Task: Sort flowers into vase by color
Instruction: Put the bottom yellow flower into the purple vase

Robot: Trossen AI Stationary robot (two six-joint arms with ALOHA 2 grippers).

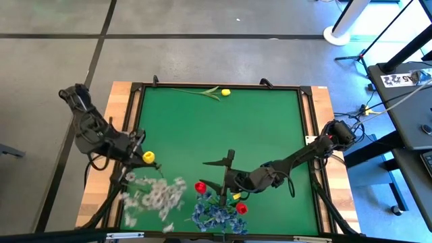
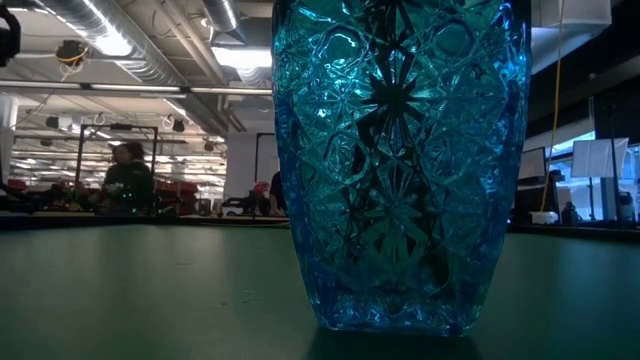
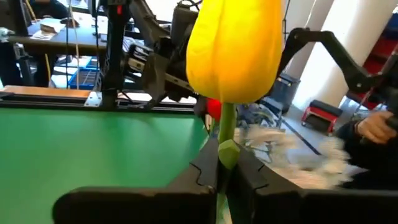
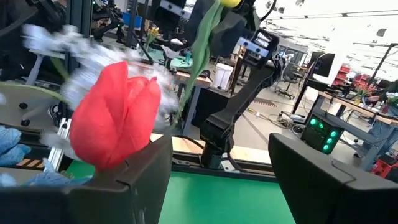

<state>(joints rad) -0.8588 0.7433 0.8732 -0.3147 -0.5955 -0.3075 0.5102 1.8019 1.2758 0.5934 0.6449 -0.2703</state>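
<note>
My left gripper (image 1: 140, 156) is at the table's left edge, shut on a yellow tulip (image 3: 233, 50). My right gripper (image 1: 217, 174) stands open near the middle of the near side, with nothing between its fingers (image 4: 221, 162). A red tulip (image 4: 115, 121) stands right beside one of its fingers; whether it touches I cannot tell. A second red tulip (image 1: 241, 208), a blue bunch (image 1: 216, 216) and white sprays (image 1: 152, 196) stand along the near edge. Another yellow tulip (image 1: 219, 92) lies at the far edge. A blue glass vase (image 2: 400, 160) fills the low view. My left gripper pinches the yellow tulip's green stalk (image 3: 227, 134) between its two fingers, just below the blossom. The fingers come in roughly level and lie across the stalk. The blossom stands upright above them, and the rest of the stalk (image 4: 199, 56) hangs below, clear of the table.
The green mat (image 1: 223, 128) is bare in its middle and right half. A black frame (image 1: 304, 91) and wooden edges border it. People sit in the room behind the table (image 2: 130, 180).
</note>
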